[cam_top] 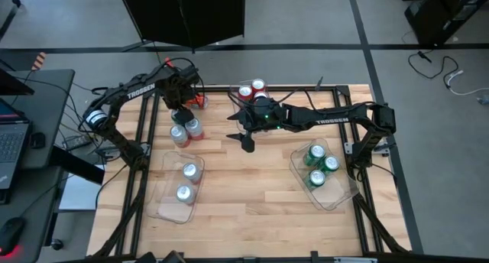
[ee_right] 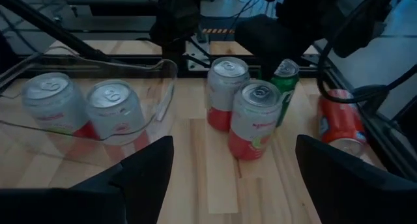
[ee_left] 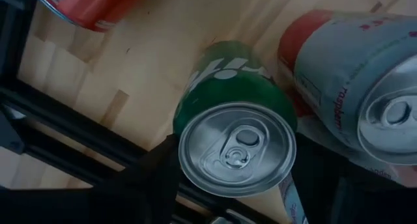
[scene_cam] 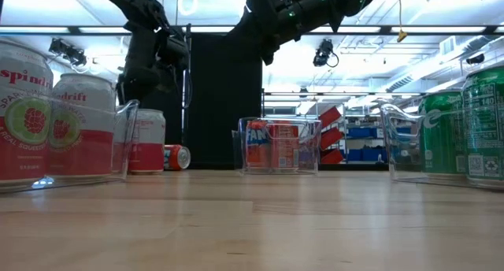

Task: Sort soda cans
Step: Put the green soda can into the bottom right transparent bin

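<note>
Lining wood-slat tabletop (cam_top: 252, 186) w/ black frame; grey floor (cam_top: 428, 102), shelving behind.

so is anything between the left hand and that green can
Nothing visible. The left hand is right over the green can, with a dark finger on each side of it in the left wrist view. Two silver cans stand close beside it, and a red can lies on its side nearby.

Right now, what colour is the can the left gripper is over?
Green can, clearest in the left wrist view.
</note>
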Robot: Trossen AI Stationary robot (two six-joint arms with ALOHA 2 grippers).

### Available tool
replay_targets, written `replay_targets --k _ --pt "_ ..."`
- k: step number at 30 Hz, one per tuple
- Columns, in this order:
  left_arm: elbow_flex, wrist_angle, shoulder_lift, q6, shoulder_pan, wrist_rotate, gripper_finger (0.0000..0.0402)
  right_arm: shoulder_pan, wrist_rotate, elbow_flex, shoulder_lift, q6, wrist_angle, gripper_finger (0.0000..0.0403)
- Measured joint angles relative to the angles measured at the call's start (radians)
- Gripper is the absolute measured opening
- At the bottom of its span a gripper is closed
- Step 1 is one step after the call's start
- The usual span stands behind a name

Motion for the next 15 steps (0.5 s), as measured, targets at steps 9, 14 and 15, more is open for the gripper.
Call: replay_targets --k 9,14,15 --pt "0.194 -0.075 -0.013 -0.032 -0.001 -0.086 0.0235 -0.006 0.03 0.0 -0.021 -0.015 -0.001 0.03" --pt "0.36 -0.101 -0.014 -0.062 -0.006 -0.093 0.0235 -0.01 0.048 0.0 -0.073 -0.018 -0.051 0.0303" --pt "0.394 -0.117 -0.014 -0.065 -0.013 -0.094 0.0235 -0.01 0.061 0.0 -0.092 -0.019 -0.075 0.0304"
